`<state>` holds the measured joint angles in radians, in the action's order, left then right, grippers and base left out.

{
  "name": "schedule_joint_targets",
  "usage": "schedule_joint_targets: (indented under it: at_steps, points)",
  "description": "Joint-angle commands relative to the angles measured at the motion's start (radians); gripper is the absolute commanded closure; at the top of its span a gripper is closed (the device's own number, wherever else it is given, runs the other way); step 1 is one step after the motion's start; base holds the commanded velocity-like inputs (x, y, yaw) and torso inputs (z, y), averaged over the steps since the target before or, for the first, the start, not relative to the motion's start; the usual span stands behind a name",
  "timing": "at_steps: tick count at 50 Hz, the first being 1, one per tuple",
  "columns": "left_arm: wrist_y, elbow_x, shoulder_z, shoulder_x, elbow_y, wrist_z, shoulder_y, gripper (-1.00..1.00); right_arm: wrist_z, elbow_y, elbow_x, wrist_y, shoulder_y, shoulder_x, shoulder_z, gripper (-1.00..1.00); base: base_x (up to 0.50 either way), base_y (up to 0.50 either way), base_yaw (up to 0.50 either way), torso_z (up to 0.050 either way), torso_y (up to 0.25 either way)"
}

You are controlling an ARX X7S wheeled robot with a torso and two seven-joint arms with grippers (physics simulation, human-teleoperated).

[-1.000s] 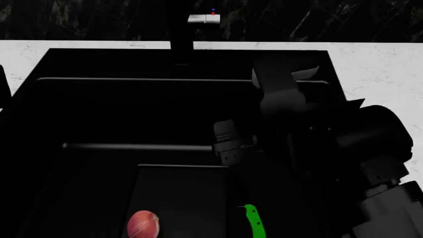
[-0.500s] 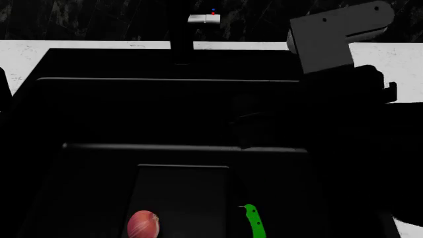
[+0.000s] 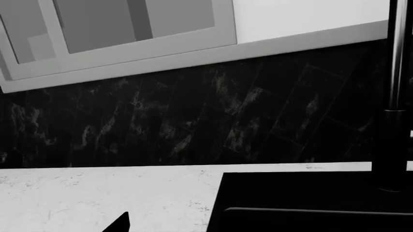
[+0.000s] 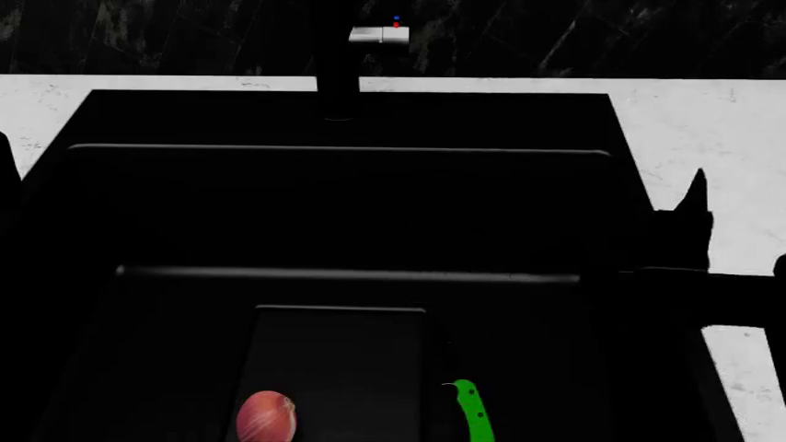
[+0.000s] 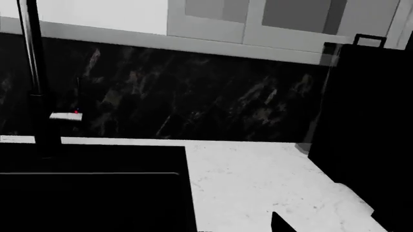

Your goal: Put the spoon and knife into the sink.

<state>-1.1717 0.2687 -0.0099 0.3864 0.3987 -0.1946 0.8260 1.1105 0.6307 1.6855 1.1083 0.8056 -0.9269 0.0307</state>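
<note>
A: The right gripper (image 4: 690,207) is showing in the head view only as a dark pointed silhouette over the white counter (image 4: 712,120), just beside the sink (image 4: 344,120); whether it is parted cannot be told.

B: The left gripper (image 3: 119,223) is showing just one dark tip in its wrist view.

A: The knife (image 4: 473,412) is lying in the sink near a reddish ball (image 4: 265,416). The spoon isn't showing anywhere.

B: The right wrist view is catching the faucet (image 5: 36,82) rising against the dark backsplash (image 5: 193,96).
</note>
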Motion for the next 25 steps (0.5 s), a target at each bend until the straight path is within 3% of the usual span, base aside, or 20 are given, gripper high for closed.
schedule_joint_targets:
  at_steps: [1, 13, 20, 25]
  points:
    - [0.012, 0.001, -0.001, 0.0, -0.008, -0.001, -0.005, -1.0, -0.103, 0.205, -0.066, -0.06, -0.262, -0.082, 0.3, -1.0, 0.0, 0.0, 0.0, 0.0, 0.0]
    - [0.009, 0.007, -0.01, 0.0, 0.006, -0.006, -0.021, -1.0, -0.312, 0.25, -0.234, -0.086, -0.413, -0.026, 0.513, -1.0, 0.0, 0.0, 0.0, 0.0, 0.0]
    - [-0.008, 0.012, -0.016, 0.001, 0.017, -0.009, -0.019, -1.0, -0.314, 0.235, -0.255, -0.081, -0.423, -0.022, 0.502, -1.0, 0.0, 0.0, 0.0, 0.0, 0.0]
    - [-0.106, 0.023, -0.045, -0.001, 0.074, -0.034, 0.002, -1.0, -0.298, 0.224, -0.245, -0.076, -0.396, -0.034, 0.463, -1.0, 0.0, 0.0, 0.0, 0.0, 0.0]
